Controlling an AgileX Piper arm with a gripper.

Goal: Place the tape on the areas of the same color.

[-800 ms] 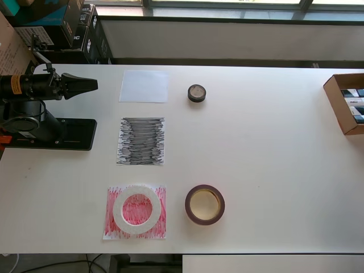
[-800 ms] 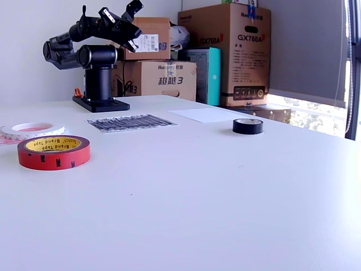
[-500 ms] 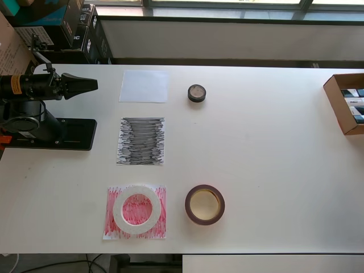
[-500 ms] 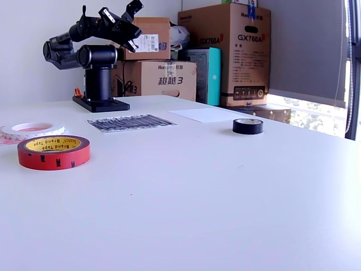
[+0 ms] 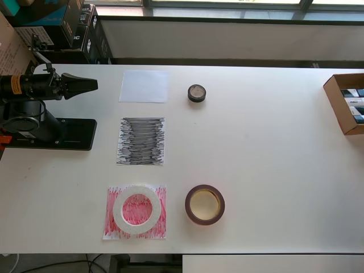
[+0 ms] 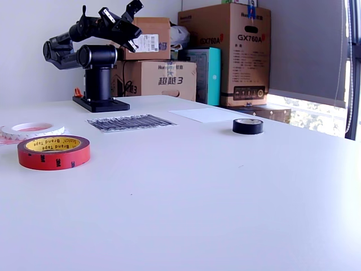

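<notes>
One red roll point(image 6: 53, 152), maroon overhead point(image 5: 205, 205); fingers point(image 5: 91, 85) together, empty.

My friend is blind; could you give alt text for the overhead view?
A white ring of tape lies on a red patch; the black patch and white patch are bare. The robot arm sits folded, away from them.

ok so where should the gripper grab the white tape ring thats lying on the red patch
Probably from straight above, one finger inside the hole and one outside, pinching the band. The white tape ring lies flat and low on the red patch, too wide to span and with little side wall.
</notes>
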